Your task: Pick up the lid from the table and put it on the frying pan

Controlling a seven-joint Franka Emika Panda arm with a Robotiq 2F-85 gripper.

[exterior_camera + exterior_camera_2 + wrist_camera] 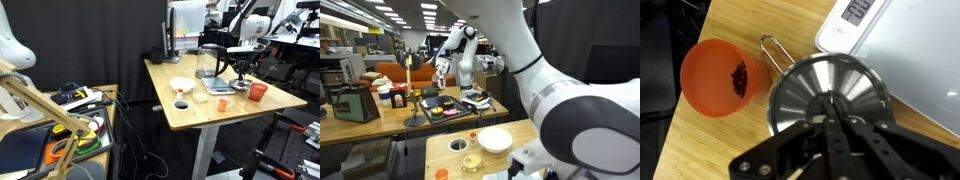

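Observation:
In the wrist view the lid (pixel 802 92), a shiny silvery disc, lies right below my gripper (pixel 830 103). The two dark fingers are drawn together over the lid's centre and hide the knob. The frying pan (pixel 773 48) is under the lid, so only its wire handle and a sliver of rim show at the upper left. I cannot tell whether the lid rests on the pan or hangs just above it. In an exterior view the gripper (pixel 243 70) hangs over the table's far right part.
An orange cup (pixel 722 76) (pixel 258 92) with dark bits inside stands close beside the pan. A white scale (pixel 902 45) (pixel 217 87) lies on the other side. A white bowl (pixel 181 86) (pixel 495 139) and small cups sit nearer the table's middle.

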